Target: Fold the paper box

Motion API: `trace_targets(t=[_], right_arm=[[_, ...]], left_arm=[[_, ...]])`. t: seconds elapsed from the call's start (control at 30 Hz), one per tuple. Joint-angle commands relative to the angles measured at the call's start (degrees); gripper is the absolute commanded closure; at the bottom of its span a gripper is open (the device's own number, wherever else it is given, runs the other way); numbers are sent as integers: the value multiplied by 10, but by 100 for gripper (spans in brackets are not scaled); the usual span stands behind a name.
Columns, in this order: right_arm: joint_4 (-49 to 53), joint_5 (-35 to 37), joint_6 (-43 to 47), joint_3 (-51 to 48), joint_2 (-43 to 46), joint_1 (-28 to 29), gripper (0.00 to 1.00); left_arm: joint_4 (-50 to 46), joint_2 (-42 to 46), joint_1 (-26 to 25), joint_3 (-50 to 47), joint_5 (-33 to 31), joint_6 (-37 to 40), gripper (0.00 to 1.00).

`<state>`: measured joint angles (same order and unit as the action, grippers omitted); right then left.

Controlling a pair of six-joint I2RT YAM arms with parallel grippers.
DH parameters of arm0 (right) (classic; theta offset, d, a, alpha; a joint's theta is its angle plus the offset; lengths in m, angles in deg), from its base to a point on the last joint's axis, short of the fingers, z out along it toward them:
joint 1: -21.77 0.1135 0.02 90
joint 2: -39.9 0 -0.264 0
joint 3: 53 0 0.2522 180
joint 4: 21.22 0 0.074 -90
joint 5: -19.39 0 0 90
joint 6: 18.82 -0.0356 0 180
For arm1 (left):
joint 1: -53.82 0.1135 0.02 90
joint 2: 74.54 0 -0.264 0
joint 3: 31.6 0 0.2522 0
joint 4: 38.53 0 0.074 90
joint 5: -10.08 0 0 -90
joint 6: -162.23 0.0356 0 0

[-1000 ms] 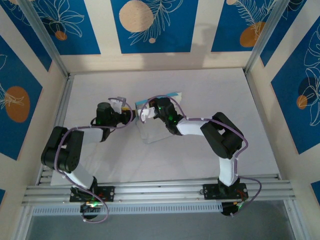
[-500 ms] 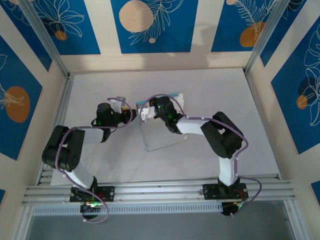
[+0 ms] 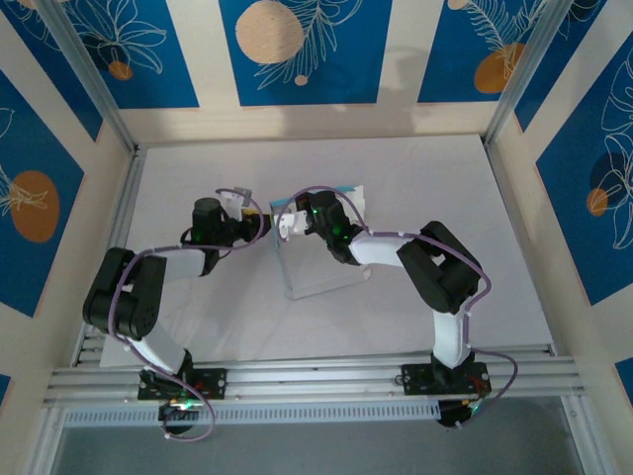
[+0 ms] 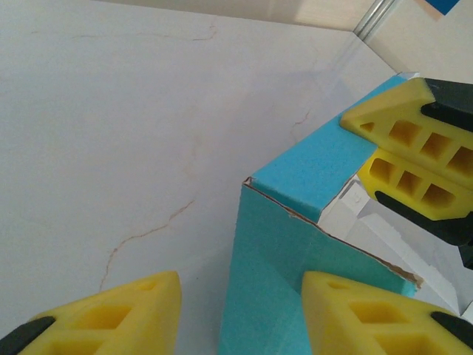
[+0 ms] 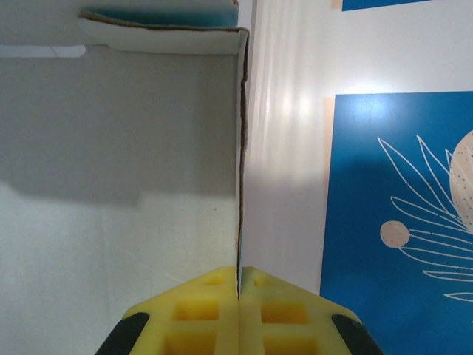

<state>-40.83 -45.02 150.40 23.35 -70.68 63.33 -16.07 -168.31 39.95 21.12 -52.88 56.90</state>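
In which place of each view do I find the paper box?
Top external: the paper box lies at the picture's centre.
Left wrist: its light-blue corner is at lower centre-right.
Right wrist: its white wall takes the left half.
Shared landmark: the right gripper, shut on the box's edge.

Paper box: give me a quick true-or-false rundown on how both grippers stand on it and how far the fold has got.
1. The right gripper is shut on a thin wall of the paper box. True.
2. The left gripper is clamped shut. False: its fingers stand apart, with a blue corner of the box between them.
3. The box lies as a flat sheet. False: its walls stand up and meet at a corner.
4. The box is light blue outside and white inside. True.
5. The table under the box is blue. False: it is white.
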Motion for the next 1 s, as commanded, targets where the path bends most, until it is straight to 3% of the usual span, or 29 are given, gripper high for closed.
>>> trace_targets(t=[0.0, 0.53, 0.83, 0.97], right_arm=[[14, -22, -3, 2, -1, 9, 100], [40, -19, -9, 14, 4, 10, 100], [35, -10, -25, 11, 5, 13, 100], [33, -5, -31, 13, 5, 13, 100]], left_arm=[[11, 3, -5, 25, 16, 6, 53], [41, -23, 9, 39, 53, -38, 53], [151, -45, 6, -24, 65, -85, 54], [152, -34, -2, -40, 58, -71, 54]])
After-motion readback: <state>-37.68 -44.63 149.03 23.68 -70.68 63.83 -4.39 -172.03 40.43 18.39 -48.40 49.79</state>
